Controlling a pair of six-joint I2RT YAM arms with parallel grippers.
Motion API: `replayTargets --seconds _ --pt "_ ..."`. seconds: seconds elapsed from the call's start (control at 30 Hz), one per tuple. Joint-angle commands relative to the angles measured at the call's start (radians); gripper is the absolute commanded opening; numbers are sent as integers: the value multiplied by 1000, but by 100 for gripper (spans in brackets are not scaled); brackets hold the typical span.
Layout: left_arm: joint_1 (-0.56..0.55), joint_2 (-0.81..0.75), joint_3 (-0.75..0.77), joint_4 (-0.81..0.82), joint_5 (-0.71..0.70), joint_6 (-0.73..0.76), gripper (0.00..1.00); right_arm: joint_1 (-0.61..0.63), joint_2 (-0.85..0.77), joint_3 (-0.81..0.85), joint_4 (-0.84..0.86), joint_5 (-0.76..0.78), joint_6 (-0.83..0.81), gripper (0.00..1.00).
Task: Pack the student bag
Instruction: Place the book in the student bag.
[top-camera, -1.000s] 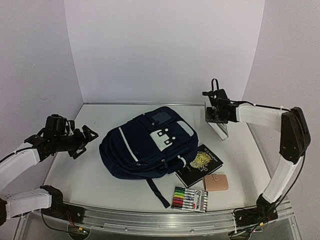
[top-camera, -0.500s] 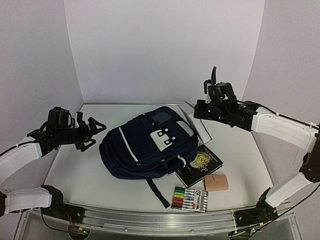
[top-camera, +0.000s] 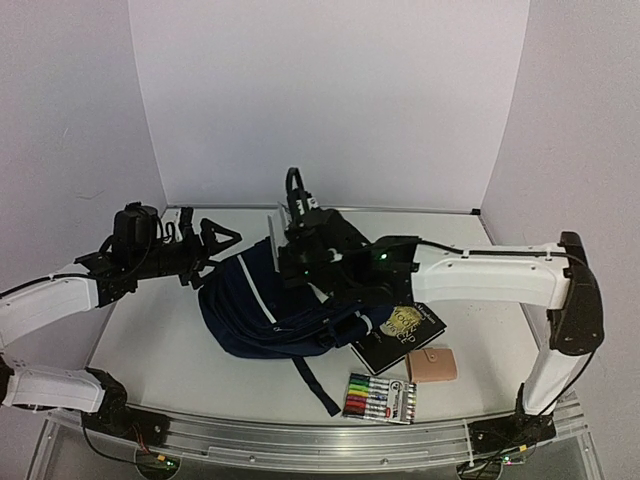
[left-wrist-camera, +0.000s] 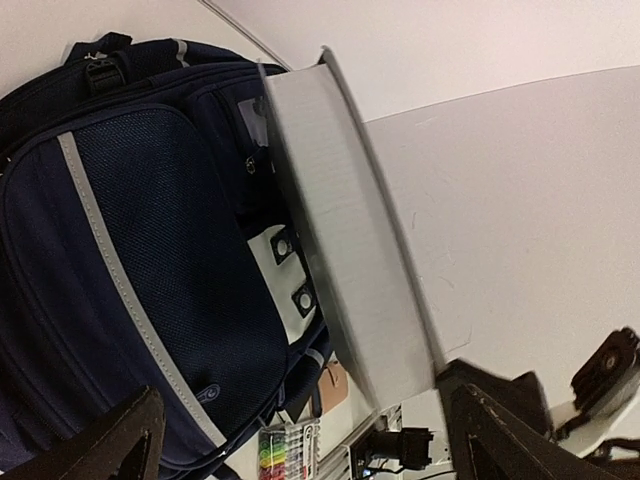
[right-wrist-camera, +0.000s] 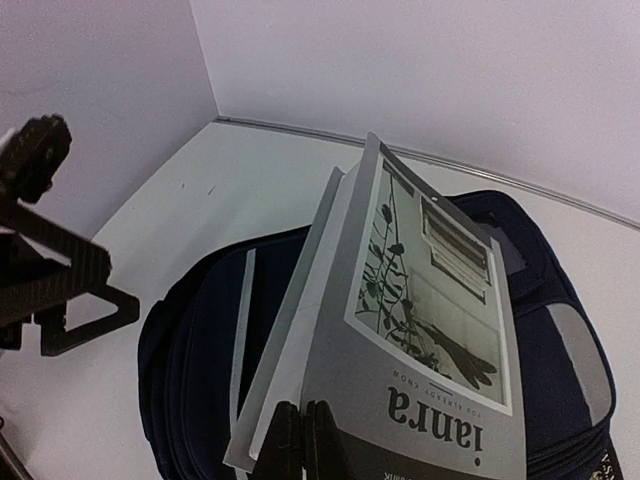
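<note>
The student bag (top-camera: 262, 310) is a navy backpack with white stripes, lying mid-table. It also shows in the left wrist view (left-wrist-camera: 150, 270) and the right wrist view (right-wrist-camera: 200, 330). My right gripper (top-camera: 290, 240) reaches across the bag and is shut on the lower edge of a grey hardcover book (right-wrist-camera: 420, 330), held upright and tilted above the bag's left half. The book shows edge-on in the left wrist view (left-wrist-camera: 350, 250). My left gripper (top-camera: 212, 252) is open and empty just left of the bag, facing the book.
A black book (top-camera: 400, 328) lies against the bag's right side. A tan wallet (top-camera: 432, 366) and a pack of coloured markers (top-camera: 380, 398) lie near the front edge. White walls close the back and sides.
My right arm has swung from the back right across to the left, carrying the grey book over the bag. My left gripper has moved right, closer to the bag.
</note>
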Motion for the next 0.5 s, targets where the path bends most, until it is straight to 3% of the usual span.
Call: replayTargets --seconds 0.0,0.13,0.23,0.33,0.47 --pt "-8 22 -29 107 10 -47 100 73 125 106 13 97 -28 3" --pt "-8 21 -55 81 -26 -52 100 99 162 141 9 41 -17 46" --pt "-8 6 -67 34 -67 -49 100 101 122 130 9 40 -14 70" --pt "-8 -4 -81 15 -87 -48 100 92 71 104 7 57 -19 85" --pt "-8 16 -84 41 -59 -53 100 6 32 62 -12 -47 13 90"
